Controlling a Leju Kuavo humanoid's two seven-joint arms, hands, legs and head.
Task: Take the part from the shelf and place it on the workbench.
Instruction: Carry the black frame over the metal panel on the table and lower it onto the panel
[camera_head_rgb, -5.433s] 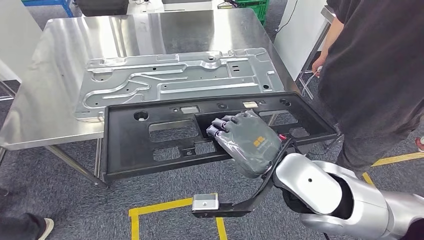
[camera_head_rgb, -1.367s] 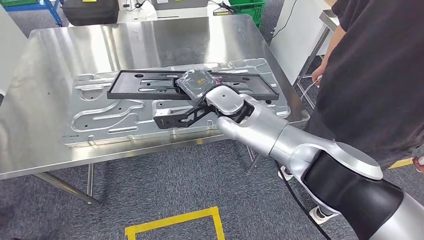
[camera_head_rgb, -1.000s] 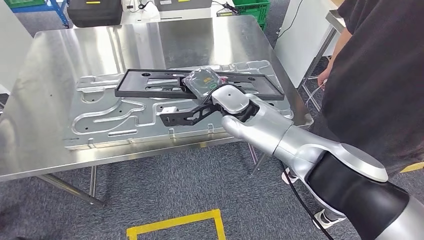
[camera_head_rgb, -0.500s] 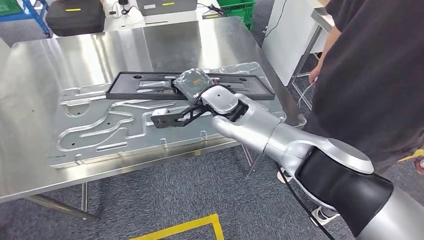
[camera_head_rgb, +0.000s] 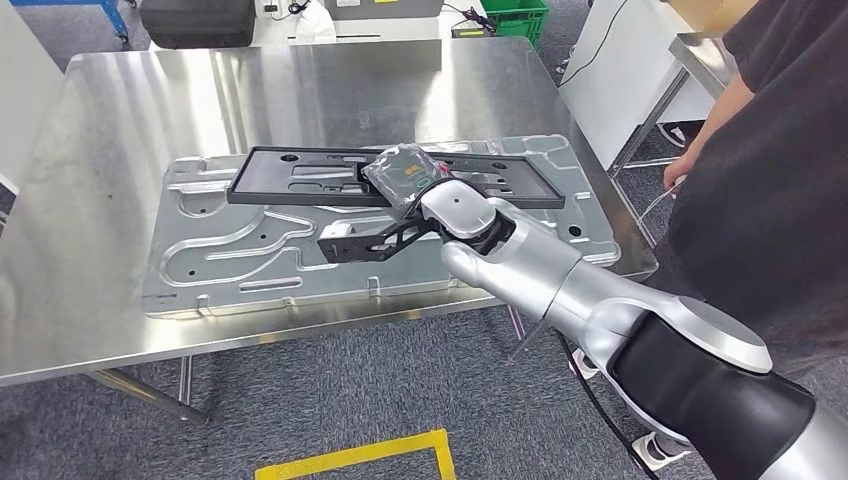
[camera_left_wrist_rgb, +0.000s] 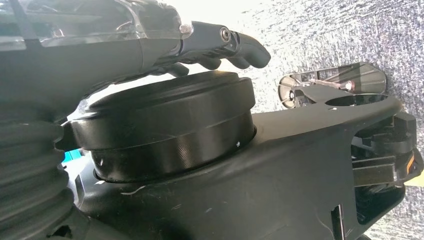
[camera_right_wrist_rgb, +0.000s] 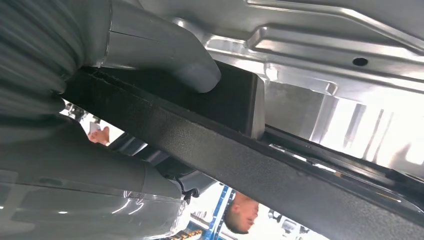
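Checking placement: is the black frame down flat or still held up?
Still held: the right hand grips the black frame over the metal panel.

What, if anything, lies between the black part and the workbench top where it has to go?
A large stamped metal panel lies flat on the workbench, directly under the black part. The right hand holds the part over that panel, not the bare top.

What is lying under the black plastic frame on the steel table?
The black frame lies over a grey stamped metal panel on the table. The right hand covers the frame's middle.
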